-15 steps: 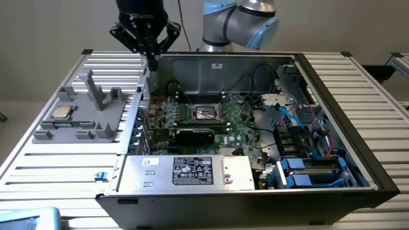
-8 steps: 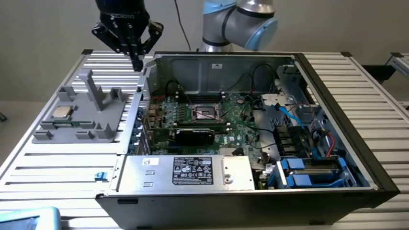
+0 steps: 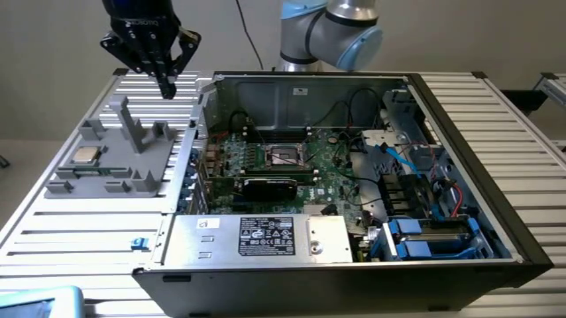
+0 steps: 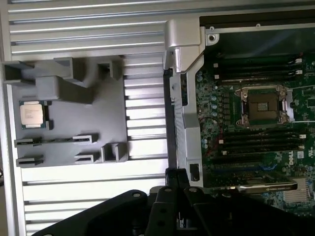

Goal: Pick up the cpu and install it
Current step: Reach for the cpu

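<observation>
Cpu (image 3: 85,155) lies flat, shiny top up, on the near-left part of the grey fixture (image 3: 142,164), at the middle left of the exterior view; nothing touches it.

Nearest the camera, at the lower centre, a silver power supply box (image 3: 256,238) with a white label fills the left half of the front of the open computer case (image 3: 292,99). The case and the fixture both rest on the slatted metal table (image 3: 89,225), with the fixture just beside the case's left wall. Further back, in the middle of the frame, the dark square socket (image 3: 285,156) sits on the green board with its metal frame around it.

In the upper left, the black gripper (image 3: 168,89) hangs in the air high above the case's left wall, well apart from the cpu, its fingers pressed together with nothing between them. The robot arm (image 3: 332,30) stands behind the case at the top centre.
</observation>
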You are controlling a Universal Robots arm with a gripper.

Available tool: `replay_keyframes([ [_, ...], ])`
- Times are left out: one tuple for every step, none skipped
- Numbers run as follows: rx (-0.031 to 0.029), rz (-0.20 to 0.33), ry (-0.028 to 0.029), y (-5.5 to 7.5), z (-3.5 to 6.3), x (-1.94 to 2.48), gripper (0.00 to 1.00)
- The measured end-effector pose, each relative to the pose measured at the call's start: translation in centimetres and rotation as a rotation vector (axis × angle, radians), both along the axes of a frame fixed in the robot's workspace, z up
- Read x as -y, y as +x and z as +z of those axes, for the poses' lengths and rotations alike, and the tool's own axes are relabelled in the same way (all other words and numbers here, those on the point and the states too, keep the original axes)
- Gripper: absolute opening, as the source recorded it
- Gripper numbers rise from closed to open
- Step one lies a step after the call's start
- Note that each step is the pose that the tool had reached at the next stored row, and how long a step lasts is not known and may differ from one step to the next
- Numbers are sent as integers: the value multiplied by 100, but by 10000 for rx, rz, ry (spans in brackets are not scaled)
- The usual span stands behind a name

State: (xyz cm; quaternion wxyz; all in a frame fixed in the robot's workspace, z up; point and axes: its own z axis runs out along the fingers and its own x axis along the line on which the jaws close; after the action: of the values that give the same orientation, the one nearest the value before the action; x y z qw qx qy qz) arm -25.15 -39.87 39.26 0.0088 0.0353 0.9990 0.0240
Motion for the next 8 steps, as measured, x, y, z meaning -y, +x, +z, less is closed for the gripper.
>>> replay_keyframes([
  [-2, 2, 1, -25, 0, 0, 11],
  [-3, 2, 0, -49, 0, 0, 11],
  [-3, 2, 1, -78, 0, -1, 11],
  [-4, 2, 0, -104, 0, -2, 11],
  [-7, 2, 0, -124, 0, -2, 11],
  [-12, 3, 0, -139, 0, -4, 11],
  [-15, 3, 0, -154, 0, -5, 11],
  [-17, 2, 0, -174, 0, -6, 11],
])
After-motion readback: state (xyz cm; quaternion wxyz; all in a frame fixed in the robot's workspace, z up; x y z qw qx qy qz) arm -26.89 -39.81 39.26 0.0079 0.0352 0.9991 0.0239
